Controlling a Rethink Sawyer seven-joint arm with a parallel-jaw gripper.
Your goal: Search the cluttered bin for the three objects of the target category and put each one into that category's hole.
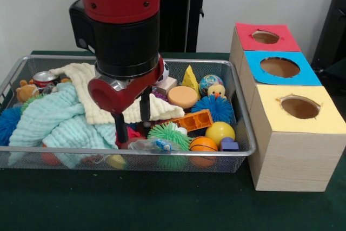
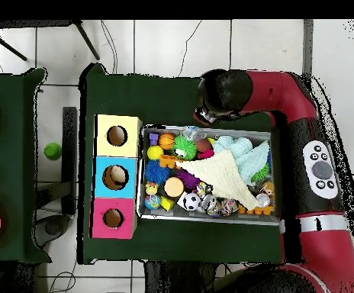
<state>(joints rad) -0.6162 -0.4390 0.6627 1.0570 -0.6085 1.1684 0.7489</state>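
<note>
Orange brick (image 1: pixel 193 120), lettering illegible

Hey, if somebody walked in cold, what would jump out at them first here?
The big red and black arm fills the front view, its open gripper hovering above the near edge of the wire bin crammed with toys and cloths. To the bin's right in that view stand three wooden boxes with red, blue and yellow holed tops.

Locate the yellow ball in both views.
Front view: yellow ball at the wire bin's near right end, beside the yellow-topped box.
Overhead view: yellow ball at the bin's upper left corner, next to that box.
Shared landmark: the yellow-topped box.
</note>
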